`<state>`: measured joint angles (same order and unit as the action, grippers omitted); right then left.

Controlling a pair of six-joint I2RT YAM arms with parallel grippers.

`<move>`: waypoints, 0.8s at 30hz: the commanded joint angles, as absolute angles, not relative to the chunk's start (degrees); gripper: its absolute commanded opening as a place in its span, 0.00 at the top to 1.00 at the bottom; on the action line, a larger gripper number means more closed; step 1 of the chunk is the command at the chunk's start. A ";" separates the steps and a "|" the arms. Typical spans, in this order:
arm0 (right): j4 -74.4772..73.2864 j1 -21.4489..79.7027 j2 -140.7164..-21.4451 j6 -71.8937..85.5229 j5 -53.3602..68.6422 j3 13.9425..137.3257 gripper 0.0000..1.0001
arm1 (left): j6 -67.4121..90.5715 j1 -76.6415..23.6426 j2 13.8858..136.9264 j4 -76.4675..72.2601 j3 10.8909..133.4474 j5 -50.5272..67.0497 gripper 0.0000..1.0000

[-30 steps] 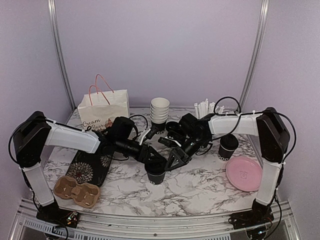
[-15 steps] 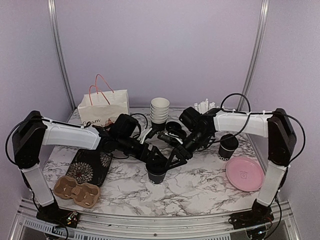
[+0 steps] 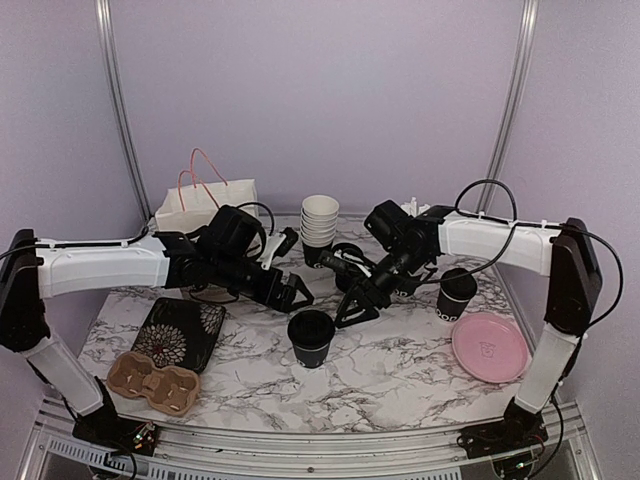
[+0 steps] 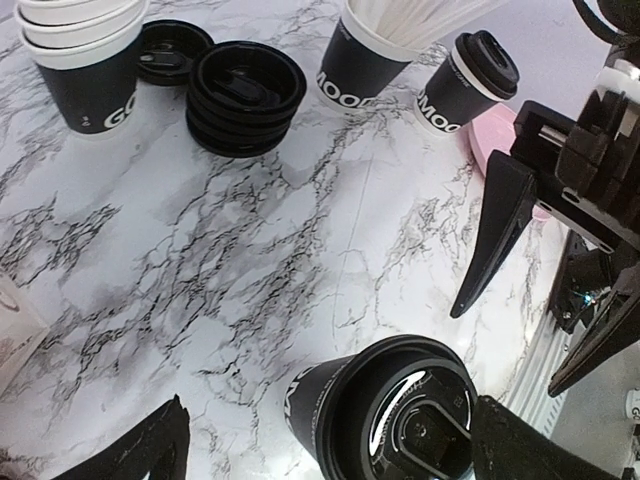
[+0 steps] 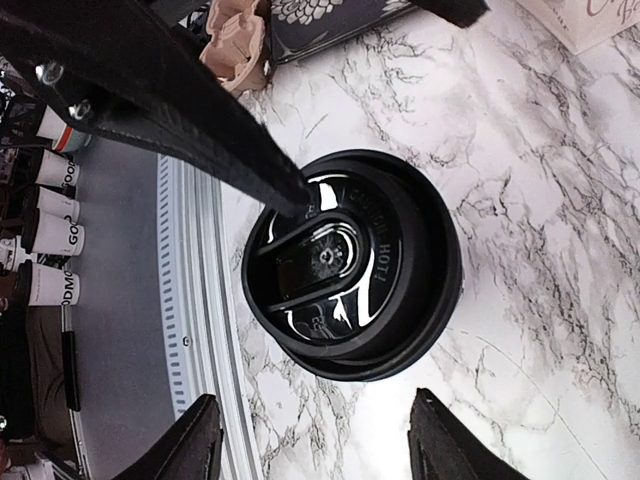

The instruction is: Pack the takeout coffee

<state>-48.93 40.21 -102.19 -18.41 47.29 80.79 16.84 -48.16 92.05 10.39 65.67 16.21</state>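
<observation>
Black left gripper is hanging with jaws spread wide, holding nothing. Just right of it, near centre, a lidded cup is standing upright, long axis vertical, lid pointing up. Right gripper is hovering over it, jaws part-open, empty.

My left arm reaches in from the left with its forearm near level, the left gripper tipped downward, jaws spread wide. My right arm stretches in from the right, the right gripper angled down, jaws parted, close to the left one.
</observation>
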 commanded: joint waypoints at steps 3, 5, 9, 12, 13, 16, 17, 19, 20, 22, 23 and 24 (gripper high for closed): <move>-49.40 41.35 -103.30 -19.27 47.11 80.94 0.39 | 22.16 -49.03 87.33 18.15 61.21 7.01 0.01; -49.90 42.36 -104.27 -19.12 47.05 81.35 0.41 | 23.10 -49.04 85.91 18.41 59.20 3.76 0.01; -50.39 43.92 -105.28 -18.55 47.43 81.47 0.43 | 24.87 -48.96 83.34 18.45 56.92 -1.57 0.01; -51.15 45.07 -105.10 -18.74 48.08 81.31 0.44 | 26.14 -48.96 82.73 18.91 56.61 -4.66 0.01; -51.36 45.41 -104.85 -18.79 48.20 81.11 0.44 | 26.49 -49.01 82.50 18.92 56.48 -5.71 0.01; -51.85 46.04 -103.82 -19.43 49.33 80.63 0.44 | 26.96 -48.93 81.92 18.81 56.17 -7.27 0.01; -52.00 46.05 -103.38 -19.75 50.18 80.46 0.44 | 27.02 -48.94 81.91 18.80 56.28 -7.23 0.01; -51.95 46.08 -102.79 -20.01 51.66 80.17 0.44 | 27.06 -48.95 81.96 18.51 56.51 -6.53 0.01; -51.94 46.06 -102.63 -20.32 52.59 80.23 0.44 | 27.15 -48.98 82.00 18.40 56.66 -6.18 0.01; -52.06 46.05 -102.64 -20.62 54.10 80.68 0.44 | 27.09 -48.98 81.66 17.65 56.77 -4.68 0.01; -52.71 46.01 -102.77 -20.91 54.39 81.07 0.44 | 26.96 -48.96 81.39 16.91 56.71 -3.24 0.02; -53.57 45.91 -102.82 -21.42 54.19 81.46 0.44 | 26.67 -48.96 81.06 16.13 56.66 -1.52 0.02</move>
